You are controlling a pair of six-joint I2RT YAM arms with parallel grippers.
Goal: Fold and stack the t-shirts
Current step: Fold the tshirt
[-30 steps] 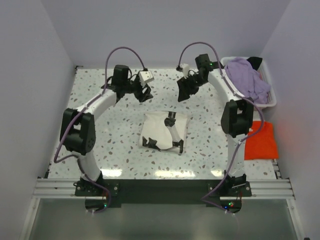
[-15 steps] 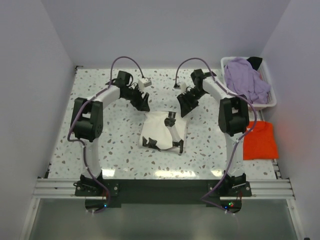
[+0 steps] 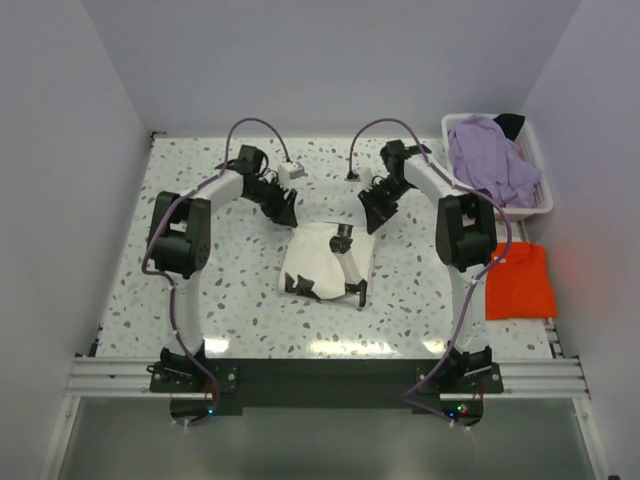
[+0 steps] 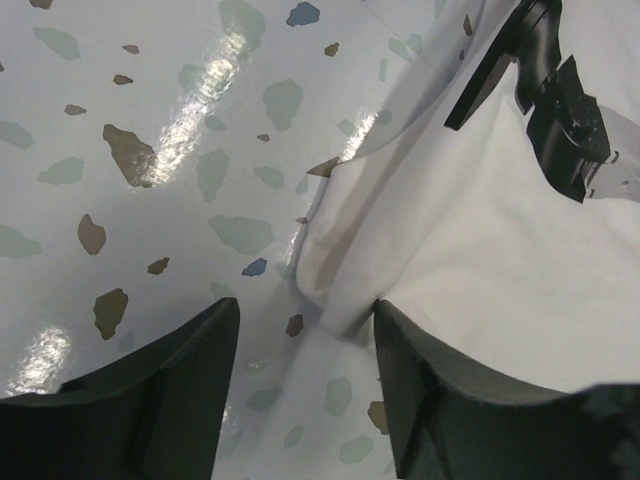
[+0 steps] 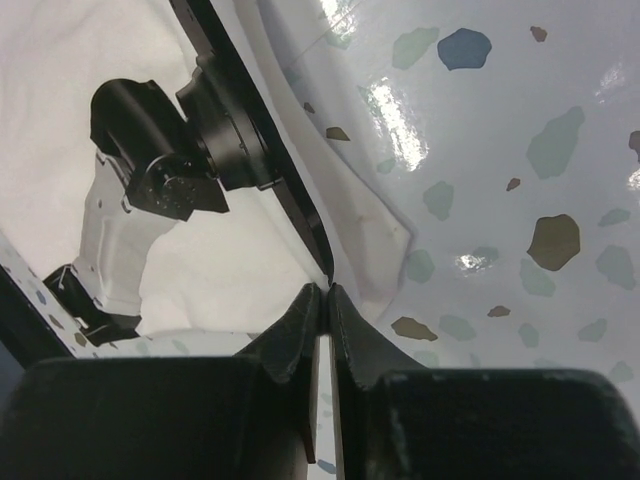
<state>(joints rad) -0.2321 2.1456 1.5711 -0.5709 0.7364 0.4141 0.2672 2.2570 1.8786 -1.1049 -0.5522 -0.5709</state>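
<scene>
A cream-white t-shirt (image 3: 322, 262) with a black print lies folded at the table's middle. My left gripper (image 3: 283, 212) is low at its far left corner. In the left wrist view it (image 4: 305, 335) is open, and the shirt's (image 4: 500, 260) folded corner lies between the fingers, against the right one (image 4: 440, 400). My right gripper (image 3: 372, 216) is at the far right corner. In the right wrist view it (image 5: 328, 292) is shut, tips pinched on the shirt's (image 5: 60, 150) edge. An orange-red t-shirt (image 3: 521, 280) lies folded at the right. A lavender t-shirt (image 3: 490, 160) fills the basket.
The white plastic basket (image 3: 541, 205) stands at the back right corner, with a dark cloth (image 3: 510, 123) at its far end. Purple cables loop above both wrists. Walls close the table on three sides, and speckled tabletop (image 3: 200, 290) surrounds the folded shirt.
Both arms dropped and moved inward from the back of the table to the white shirt's far corners. The right gripper closed on the edge; the left stayed open.
</scene>
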